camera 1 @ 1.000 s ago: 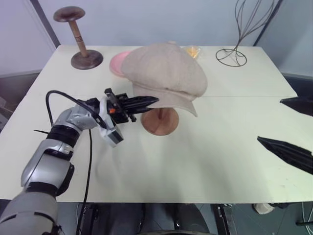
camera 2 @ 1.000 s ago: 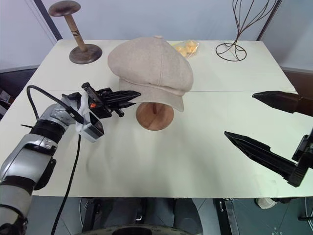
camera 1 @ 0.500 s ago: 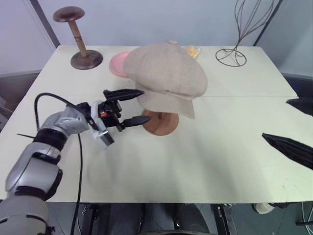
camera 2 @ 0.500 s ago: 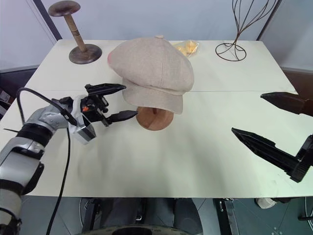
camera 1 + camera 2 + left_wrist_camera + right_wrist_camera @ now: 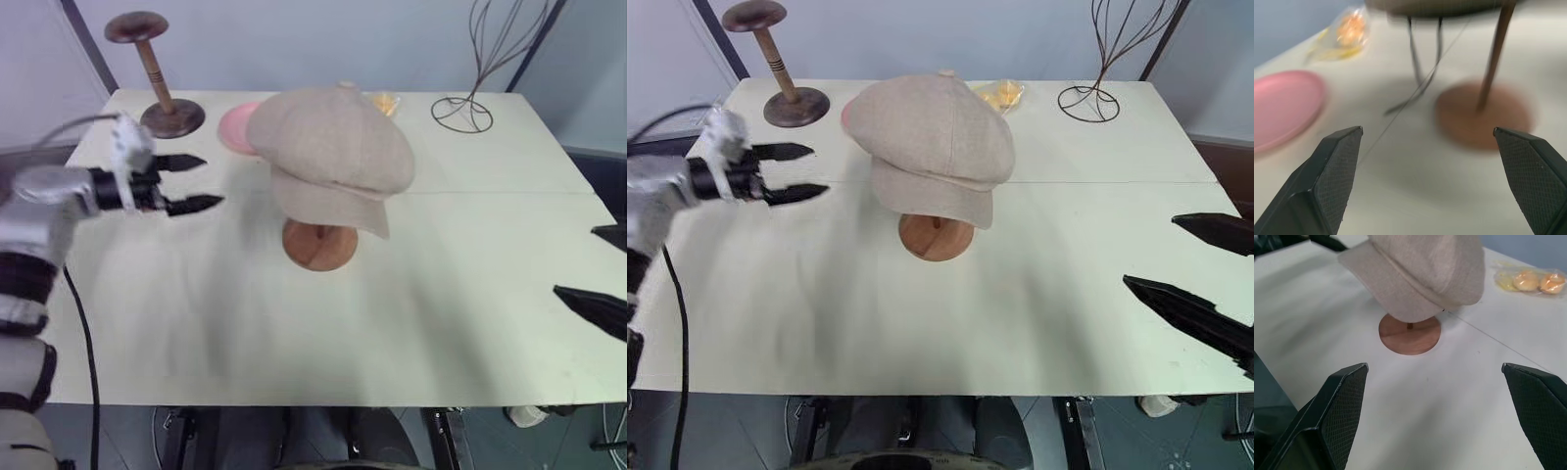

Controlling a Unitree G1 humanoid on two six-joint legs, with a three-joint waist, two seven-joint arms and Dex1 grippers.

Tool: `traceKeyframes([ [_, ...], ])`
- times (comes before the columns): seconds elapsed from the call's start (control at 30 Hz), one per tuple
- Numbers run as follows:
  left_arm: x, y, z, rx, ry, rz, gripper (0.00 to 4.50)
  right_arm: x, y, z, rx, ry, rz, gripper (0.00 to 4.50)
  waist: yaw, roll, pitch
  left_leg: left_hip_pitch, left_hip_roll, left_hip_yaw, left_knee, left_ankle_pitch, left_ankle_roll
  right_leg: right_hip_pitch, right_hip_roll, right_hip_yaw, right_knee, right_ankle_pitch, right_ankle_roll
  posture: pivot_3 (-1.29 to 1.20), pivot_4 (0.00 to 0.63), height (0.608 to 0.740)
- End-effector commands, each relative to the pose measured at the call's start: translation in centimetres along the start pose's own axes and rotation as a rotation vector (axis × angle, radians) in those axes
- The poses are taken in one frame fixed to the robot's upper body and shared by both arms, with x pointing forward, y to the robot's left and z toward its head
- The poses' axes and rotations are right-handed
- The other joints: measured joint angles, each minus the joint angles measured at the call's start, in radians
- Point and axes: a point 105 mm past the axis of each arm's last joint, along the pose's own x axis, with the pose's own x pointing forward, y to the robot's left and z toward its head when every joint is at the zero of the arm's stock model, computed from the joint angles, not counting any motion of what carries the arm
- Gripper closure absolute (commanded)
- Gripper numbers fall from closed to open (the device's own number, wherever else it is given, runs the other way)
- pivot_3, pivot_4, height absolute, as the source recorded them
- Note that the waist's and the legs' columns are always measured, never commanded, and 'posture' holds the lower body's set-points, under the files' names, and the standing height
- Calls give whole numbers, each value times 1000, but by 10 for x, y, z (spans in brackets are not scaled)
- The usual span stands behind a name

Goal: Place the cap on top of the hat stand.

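Plainly, cap (image 5: 333, 147) bears no legible writing.

A pale cream counter (image 5: 470, 294) fills most of the scene, made of two slabs that meet along a thin seam running side to side across its middle. Behind it stands a plain wall (image 5: 294, 39) of soft bluish grey, evenly lit, with no window in sight. A dark slanted bar (image 5: 83, 44) crosses the wall at the far left corner, and another dark bar (image 5: 537, 44) leans at the far right. Past the counter's left and right edges the floor (image 5: 1225, 157) looks dark grey. Under the near edge, dark metal framing (image 5: 441, 441) shows. The light is diffuse and bright, casting only faint, soft shadows on the counter top.
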Motion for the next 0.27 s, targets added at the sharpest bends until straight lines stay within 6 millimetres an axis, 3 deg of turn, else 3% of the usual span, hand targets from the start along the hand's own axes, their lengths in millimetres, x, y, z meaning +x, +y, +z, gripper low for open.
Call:
traceKeyframes([
  [0.03, -20, -20, 8, -59, 34, -134, 28, -7, -9, 16, -32, -69, -29, 0, -5, 0, 0, 0, 0, 1, 0, 0, 0, 0, 0, 1, 0, 0, 0, 0, 150, 740],
  [0.27, -29, -23, 13, -34, 52, -154, 28, -6, -12, 19, -29, -91, -28, 0, 7, 0, 1, 0, 1, 0, 0, 0, 0, 0, -1, 1, 0, 0, 0, 0, 150, 740],
])
